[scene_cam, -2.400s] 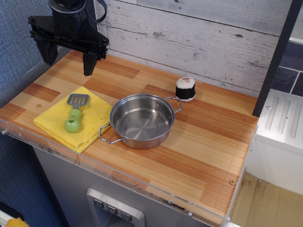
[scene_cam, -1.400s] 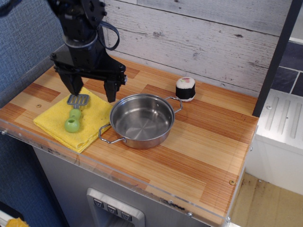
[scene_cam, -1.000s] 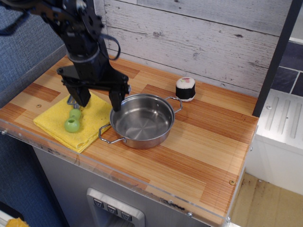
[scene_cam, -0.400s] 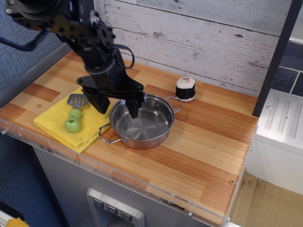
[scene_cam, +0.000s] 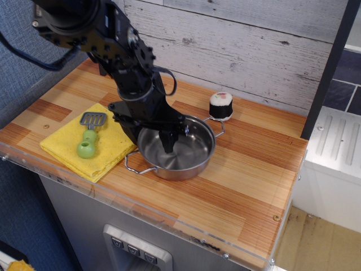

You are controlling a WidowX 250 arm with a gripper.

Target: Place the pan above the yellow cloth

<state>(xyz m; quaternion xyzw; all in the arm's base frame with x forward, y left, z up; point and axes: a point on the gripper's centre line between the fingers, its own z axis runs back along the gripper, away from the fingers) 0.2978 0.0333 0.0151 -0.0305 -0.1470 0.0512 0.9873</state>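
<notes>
A matte black robot arm [scene_cam: 121, 53] built of chunky, rounded jointed segments. Small silvery screw heads dot its joint housings. A thin black cable loops out along its side. It ends in a black end effector [scene_cam: 152, 131] with two tapered black fingers [scene_cam: 168, 142] on a flat crossbar.

A toy play kitchen. A wooden-plank countertop [scene_cam: 237, 186] with a clear plastic front edge sits against a whitewashed plank wall [scene_cam: 248, 45]. On the countertop lie a toy spatula [scene_cam: 88, 132] and a felt sushi roll [scene_cam: 221, 105]. Below the countertop, a grey cabinet front carries a row of buttons [scene_cam: 133, 250].
</notes>
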